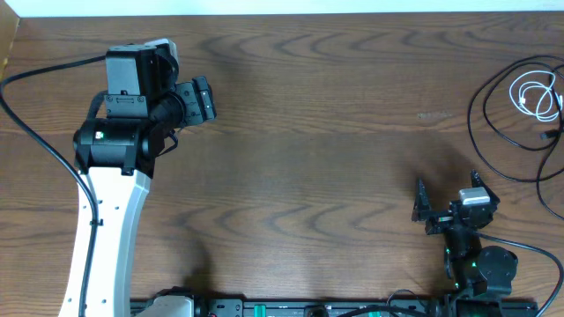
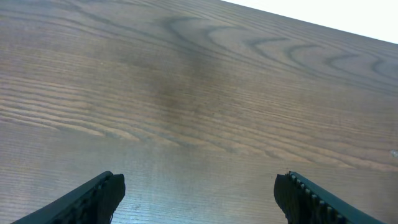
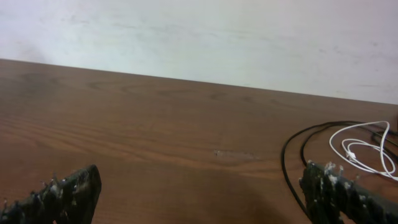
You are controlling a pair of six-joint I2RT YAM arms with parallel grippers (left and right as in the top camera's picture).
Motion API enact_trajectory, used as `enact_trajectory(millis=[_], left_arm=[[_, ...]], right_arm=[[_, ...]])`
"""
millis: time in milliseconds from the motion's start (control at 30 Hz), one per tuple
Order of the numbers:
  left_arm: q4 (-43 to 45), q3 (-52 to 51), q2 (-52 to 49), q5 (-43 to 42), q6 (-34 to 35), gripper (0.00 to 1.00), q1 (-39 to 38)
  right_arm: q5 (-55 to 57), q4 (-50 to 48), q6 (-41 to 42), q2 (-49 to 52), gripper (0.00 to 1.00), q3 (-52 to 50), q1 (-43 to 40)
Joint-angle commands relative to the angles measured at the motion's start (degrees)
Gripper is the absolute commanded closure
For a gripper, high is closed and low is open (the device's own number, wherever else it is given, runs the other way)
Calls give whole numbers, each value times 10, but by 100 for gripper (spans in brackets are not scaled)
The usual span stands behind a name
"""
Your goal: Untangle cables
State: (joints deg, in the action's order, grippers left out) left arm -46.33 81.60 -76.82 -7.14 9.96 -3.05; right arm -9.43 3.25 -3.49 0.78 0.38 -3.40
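A long black cable (image 1: 483,123) loops at the far right of the table, with a shorter white cable (image 1: 531,93) coiled inside its loops. Both run off the right edge of the overhead view. In the right wrist view the black cable (image 3: 287,163) and white cable (image 3: 354,149) lie ahead to the right. My right gripper (image 1: 448,192) is open and empty, near the front right, short of the cables; its fingers show in its wrist view (image 3: 199,193). My left gripper (image 1: 204,99) is open and empty at the far left, over bare wood (image 2: 199,199).
The wooden table (image 1: 308,132) ends at a pale wall along the back. The left arm's thick black wire (image 1: 35,132) runs along the left side. A dark rail (image 1: 291,308) with hardware sits at the front edge.
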Motion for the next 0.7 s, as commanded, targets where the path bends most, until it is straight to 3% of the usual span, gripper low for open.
enact_trajectory(millis=[0, 367, 667], left_arm=[[-2, 11, -2, 5, -12, 17, 2], [-1, 7, 18, 6, -12, 16, 3], [41, -91, 110, 26, -42, 17, 3]], right_arm=[[-8, 2, 7, -3, 1, -1, 5], [-8, 2, 7, -3, 1, -1, 5], [-8, 2, 7, -3, 1, -1, 5]])
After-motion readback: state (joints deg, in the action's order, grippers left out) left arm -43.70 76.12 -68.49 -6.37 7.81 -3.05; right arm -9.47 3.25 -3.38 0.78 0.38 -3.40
